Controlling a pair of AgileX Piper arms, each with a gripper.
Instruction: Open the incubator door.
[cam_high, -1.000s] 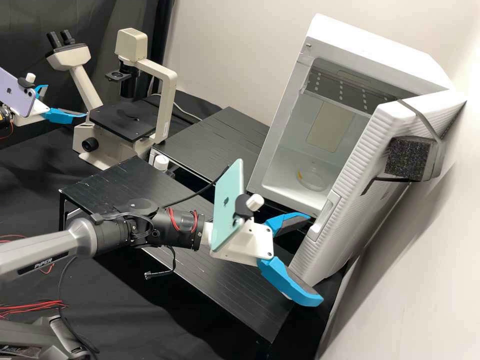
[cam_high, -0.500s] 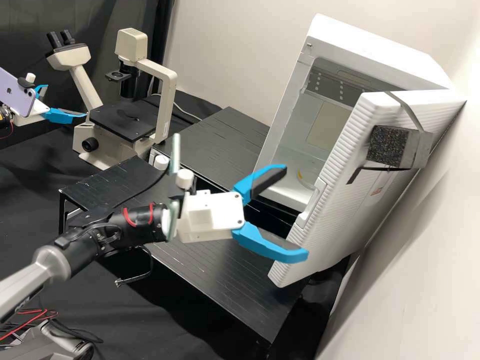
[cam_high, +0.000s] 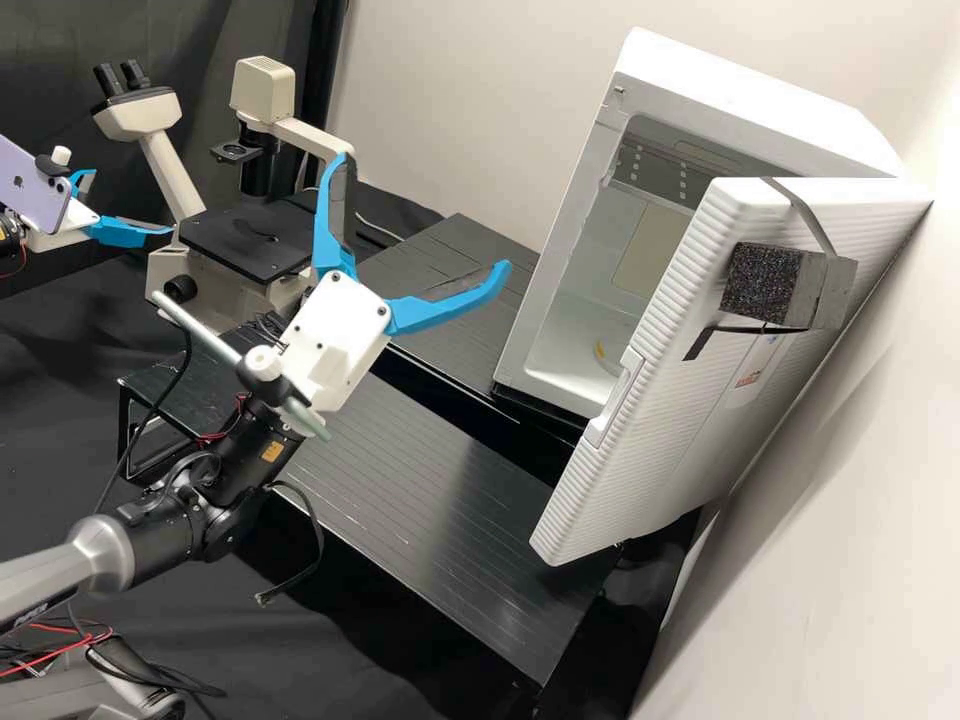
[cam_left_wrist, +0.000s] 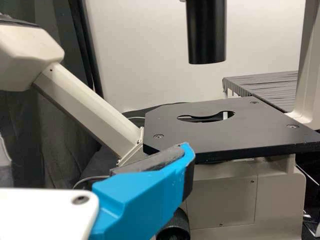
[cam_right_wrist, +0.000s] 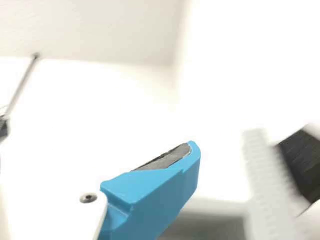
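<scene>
The white incubator (cam_high: 760, 100) stands at the right in the high view. Its ribbed door (cam_high: 660, 430) is ajar, angled out from the housing, with part of the cavity visible behind it. My right gripper (cam_high: 424, 214) hangs left of the incubator, open, touching neither door nor handle recess (cam_high: 614, 402). In the right wrist view one blue finger of this gripper (cam_right_wrist: 150, 195) stands before blurred white surfaces. My left gripper (cam_high: 133, 203) is open at the far left, away from the incubator; its finger shows by the microscope in the left wrist view, where the gripper (cam_left_wrist: 140, 200) holds nothing visible.
A microscope (cam_high: 250, 235) with a black stage stands behind the right gripper. Black slatted platforms (cam_high: 440, 490) extend below that gripper and up to the incubator. A dark foam block (cam_high: 760, 285) is strapped onto the door, close to the right-hand wall.
My right gripper has withdrawn from beside the door, leftward and upward, and turned. The door's free edge has shifted left, covering more of the cavity. The left arm has stayed still.
</scene>
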